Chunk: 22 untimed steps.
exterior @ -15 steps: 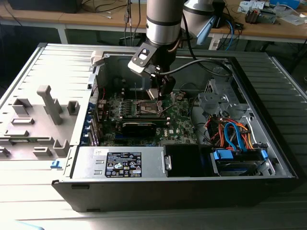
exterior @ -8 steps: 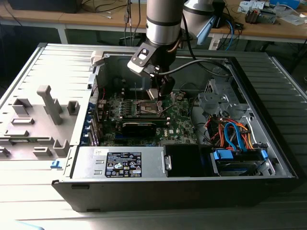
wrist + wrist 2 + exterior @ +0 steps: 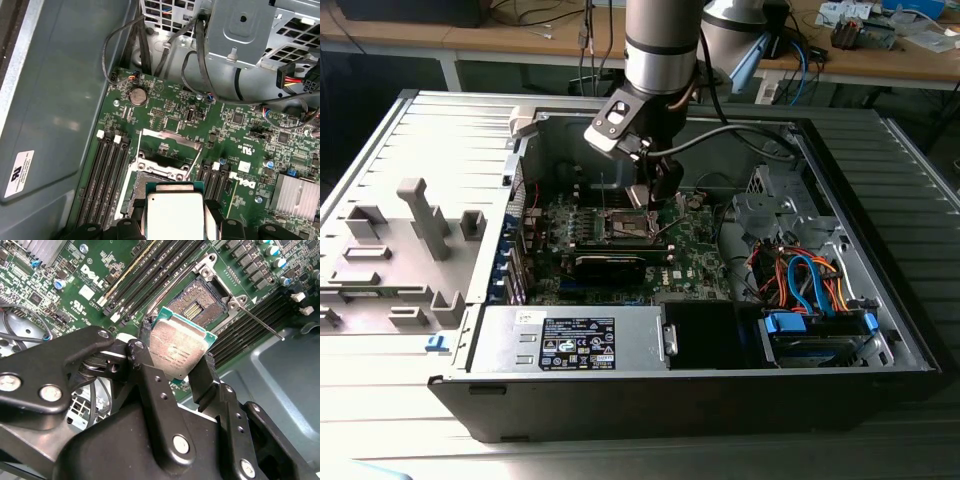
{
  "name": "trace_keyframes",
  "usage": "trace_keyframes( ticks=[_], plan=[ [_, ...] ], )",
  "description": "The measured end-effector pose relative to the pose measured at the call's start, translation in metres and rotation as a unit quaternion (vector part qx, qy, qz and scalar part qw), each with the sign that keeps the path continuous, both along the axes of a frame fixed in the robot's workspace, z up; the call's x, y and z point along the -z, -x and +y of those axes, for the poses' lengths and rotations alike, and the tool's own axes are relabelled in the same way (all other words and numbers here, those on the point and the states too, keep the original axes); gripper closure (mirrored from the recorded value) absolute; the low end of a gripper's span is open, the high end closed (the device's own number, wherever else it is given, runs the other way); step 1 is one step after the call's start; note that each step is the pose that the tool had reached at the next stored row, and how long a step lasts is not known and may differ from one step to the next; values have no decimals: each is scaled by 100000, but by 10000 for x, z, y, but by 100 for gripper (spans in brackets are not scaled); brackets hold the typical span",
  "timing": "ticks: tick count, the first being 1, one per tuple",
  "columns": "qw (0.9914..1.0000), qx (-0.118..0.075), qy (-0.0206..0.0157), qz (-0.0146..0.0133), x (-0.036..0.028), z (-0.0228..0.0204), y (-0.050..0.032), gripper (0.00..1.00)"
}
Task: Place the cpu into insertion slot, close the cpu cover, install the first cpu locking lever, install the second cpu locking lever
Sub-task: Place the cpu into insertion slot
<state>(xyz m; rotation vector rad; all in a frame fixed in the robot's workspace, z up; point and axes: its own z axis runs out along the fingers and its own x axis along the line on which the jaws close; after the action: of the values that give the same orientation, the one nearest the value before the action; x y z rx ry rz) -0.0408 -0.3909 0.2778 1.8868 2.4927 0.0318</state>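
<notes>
Jaws, mine: clamped on the chip's two edges. Computer case [image 3: 620, 400]: open, lying flat. Green board [image 3: 695, 255]: on the case floor. Socket [image 3: 196, 304]: uncovered, dark centre bare. Chip [image 3: 180, 352]: held above the socket, not yet seated.

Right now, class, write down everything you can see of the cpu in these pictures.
The cpu is a small flat square chip: a dull silvery-grey metal top, smudged and faintly printed, on a thin green board whose edge shows around it. The gripper holds it, black fingers pressing two opposite edges, metal top facing both wrist cameras. It hangs above the green motherboard, close to the open insertion slot but not seated in it; nothing else touches it.
</notes>
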Motion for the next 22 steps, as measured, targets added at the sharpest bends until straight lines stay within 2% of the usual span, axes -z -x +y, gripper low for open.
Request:
trace_keyframes(
  ticks=[22],
  plan=[
    [99961,2791,36,0,10,0,0,45]
  ],
)
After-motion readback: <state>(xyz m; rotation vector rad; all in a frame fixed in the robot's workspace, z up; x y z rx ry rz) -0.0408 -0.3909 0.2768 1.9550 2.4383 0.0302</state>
